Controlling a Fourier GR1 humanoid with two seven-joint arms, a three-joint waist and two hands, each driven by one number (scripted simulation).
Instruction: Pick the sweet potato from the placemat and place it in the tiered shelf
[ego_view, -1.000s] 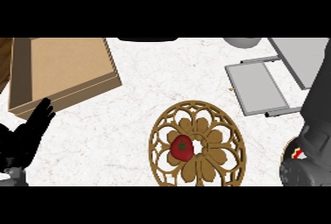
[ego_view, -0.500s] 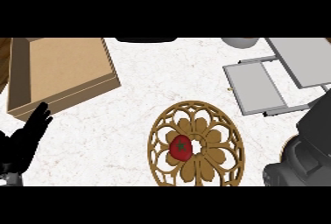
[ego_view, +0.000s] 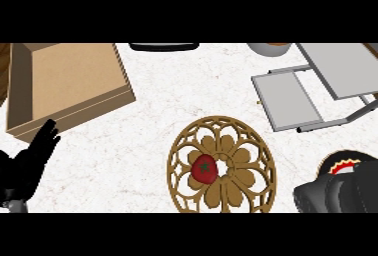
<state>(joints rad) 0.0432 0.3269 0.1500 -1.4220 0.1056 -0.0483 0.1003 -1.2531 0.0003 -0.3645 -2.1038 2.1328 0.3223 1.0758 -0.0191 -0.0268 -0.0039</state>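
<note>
A round red vegetable with a green stem (ego_view: 204, 168) lies left of centre on the ornate golden round placemat (ego_view: 244, 145) in the lower middle of the head view. The grey tiered shelf (ego_view: 289, 100) stands at the upper right, its higher tier (ego_view: 341, 67) reaching the right edge. My right arm (ego_view: 328, 194) comes in at the lower right, just right of the placemat, apart from the vegetable. My left hand (ego_view: 26, 165) rests open at the lower left edge, fingers up.
A large open cardboard box (ego_view: 66, 82) fills the upper left, just above my left hand. A dark flat object (ego_view: 164, 46) and a grey round vessel (ego_view: 267, 48) sit at the far edge of the white speckled counter (ego_view: 148, 130).
My right arm has moved lower at the right edge. The left hand has sunk slightly. The vegetable has not moved.
</note>
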